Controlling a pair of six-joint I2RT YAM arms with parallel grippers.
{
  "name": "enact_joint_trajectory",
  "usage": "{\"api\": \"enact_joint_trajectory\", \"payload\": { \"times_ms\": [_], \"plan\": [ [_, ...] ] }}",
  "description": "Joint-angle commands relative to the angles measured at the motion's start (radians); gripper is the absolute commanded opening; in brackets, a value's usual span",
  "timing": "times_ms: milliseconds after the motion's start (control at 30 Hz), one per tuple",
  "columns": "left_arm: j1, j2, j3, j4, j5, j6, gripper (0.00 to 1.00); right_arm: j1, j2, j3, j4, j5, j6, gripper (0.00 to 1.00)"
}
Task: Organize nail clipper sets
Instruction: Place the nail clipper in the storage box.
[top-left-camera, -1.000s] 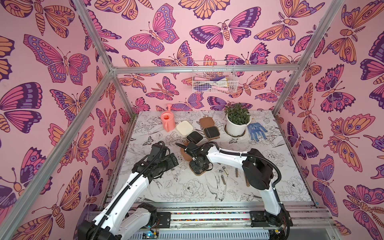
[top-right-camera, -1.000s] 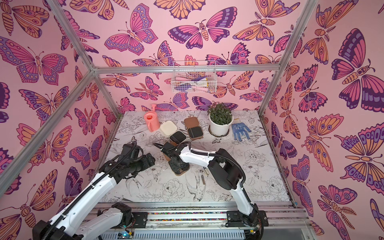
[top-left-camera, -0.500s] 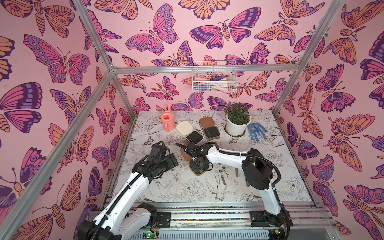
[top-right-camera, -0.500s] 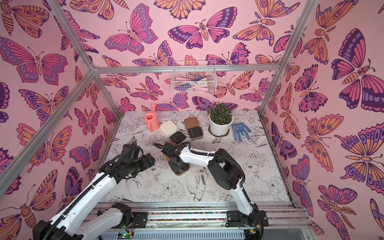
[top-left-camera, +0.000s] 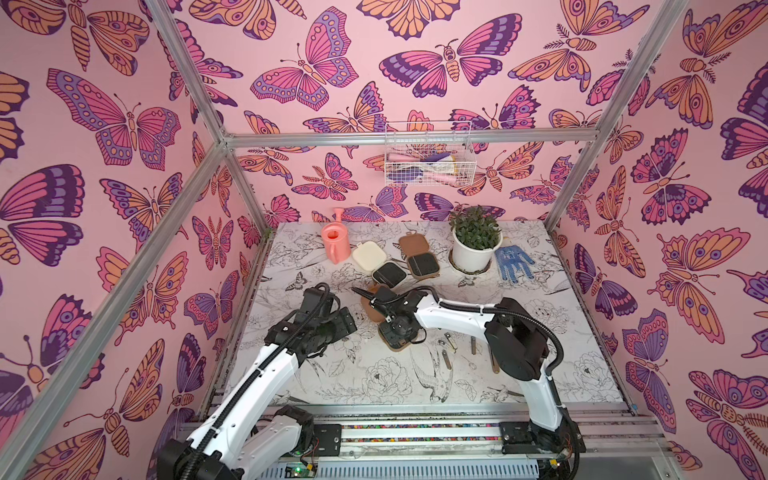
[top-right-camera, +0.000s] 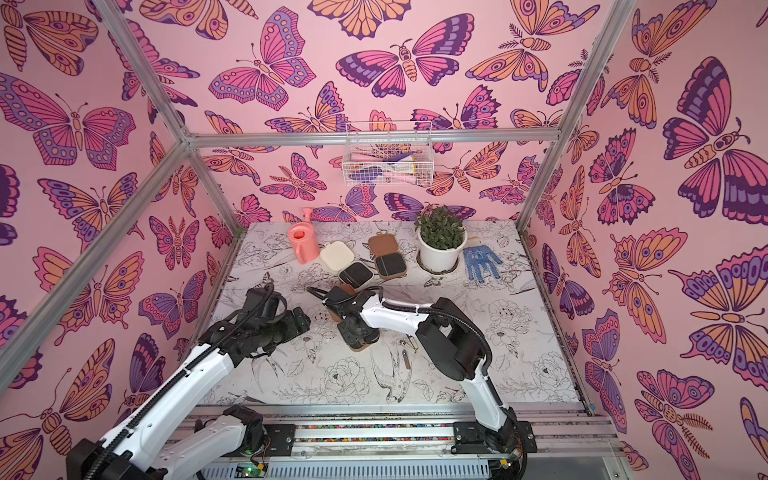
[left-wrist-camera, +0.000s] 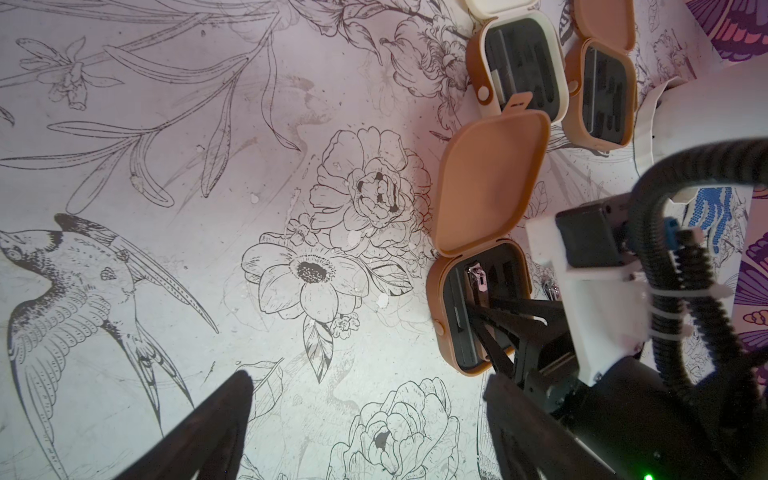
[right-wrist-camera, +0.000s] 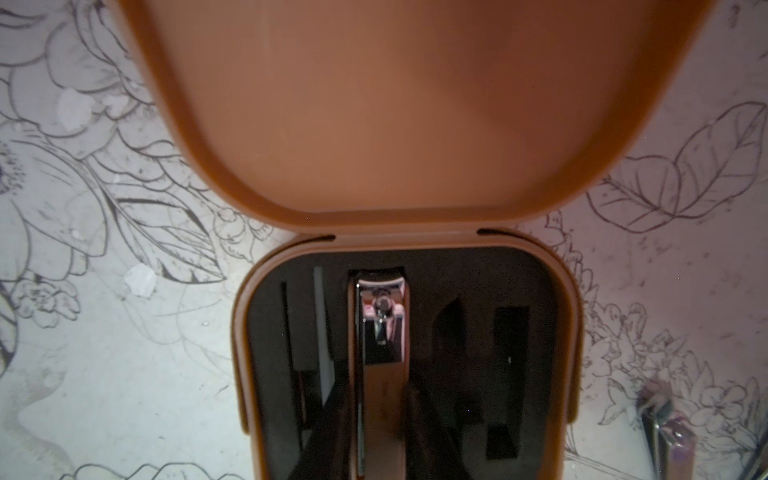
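Steel clipper (right-wrist-camera: 380, 316) seemingly in narrow right gripper (right-wrist-camera: 380, 399), inside tan case (right-wrist-camera: 415, 104); left gripper (left-wrist-camera: 368, 376) wide.

A potted plant (top-left-camera: 476, 243) in a white pot stood at the back of the flower-printed table (top-left-camera: 374, 386). A blue dotted glove (top-left-camera: 513, 263) lay flat just beside the plant. A pink watering can (top-left-camera: 336, 246) stood upright, well apart from the plant. A white wire basket (top-left-camera: 429, 154) hung on the wall above the plant.

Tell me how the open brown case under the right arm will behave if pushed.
The brown case looks small and light on a smooth table, so it likely slides. Its open lid is hinged and may swing. Pressing the clipper in could shift it.
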Motion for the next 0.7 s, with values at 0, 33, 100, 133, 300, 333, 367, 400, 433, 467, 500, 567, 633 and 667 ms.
{"api": "enact_joint_trajectory", "payload": {
  "times_ms": [0,33,100,133,300,333,367,400,433,467,500,567,633,667],
  "plan": [
    [0.005,-0.001,-0.013,-0.017,0.017,0.0,0.89,-0.002,0.062,-0.043,0.017,0.023,-0.002,0.12],
    [0.006,-0.003,-0.015,-0.018,0.017,-0.002,0.9,-0.001,0.059,-0.039,0.016,0.021,-0.002,0.13],
    [0.005,-0.01,-0.019,-0.018,0.019,-0.003,0.9,-0.002,0.054,-0.027,0.01,0.019,-0.003,0.15],
    [0.005,-0.013,-0.02,-0.018,0.019,-0.004,0.9,-0.002,0.051,-0.018,0.006,0.018,-0.004,0.17],
    [0.006,-0.017,-0.016,-0.019,0.02,0.0,0.9,-0.001,0.038,0.029,-0.027,0.026,-0.013,0.25],
    [0.006,-0.017,-0.015,-0.019,0.02,0.001,0.9,-0.001,0.036,0.038,-0.034,0.028,-0.015,0.27],
    [0.006,-0.015,-0.015,-0.017,0.02,0.002,0.9,-0.001,0.036,0.046,-0.037,0.029,-0.016,0.27],
    [0.005,-0.015,-0.014,-0.018,0.02,0.003,0.9,-0.003,0.036,0.053,-0.044,0.03,-0.016,0.28],
    [0.006,-0.015,-0.013,-0.018,0.02,0.004,0.9,-0.003,0.036,0.058,-0.047,0.031,-0.017,0.31],
    [0.005,-0.014,-0.014,-0.017,0.019,0.004,0.9,-0.003,0.036,0.064,-0.05,0.03,-0.018,0.32],
    [0.006,-0.012,-0.014,-0.017,0.019,0.004,0.9,-0.003,0.037,0.068,-0.052,0.03,-0.018,0.33],
    [0.006,-0.011,-0.014,-0.018,0.019,0.007,0.9,-0.003,0.039,0.075,-0.056,0.029,-0.019,0.33],
    [0.006,-0.009,-0.015,-0.017,0.019,0.007,0.9,-0.003,0.045,0.081,-0.058,0.023,-0.017,0.33],
    [0.006,-0.009,-0.015,-0.018,0.019,0.007,0.9,-0.003,0.047,0.084,-0.058,0.017,-0.016,0.33]
  ]
}}
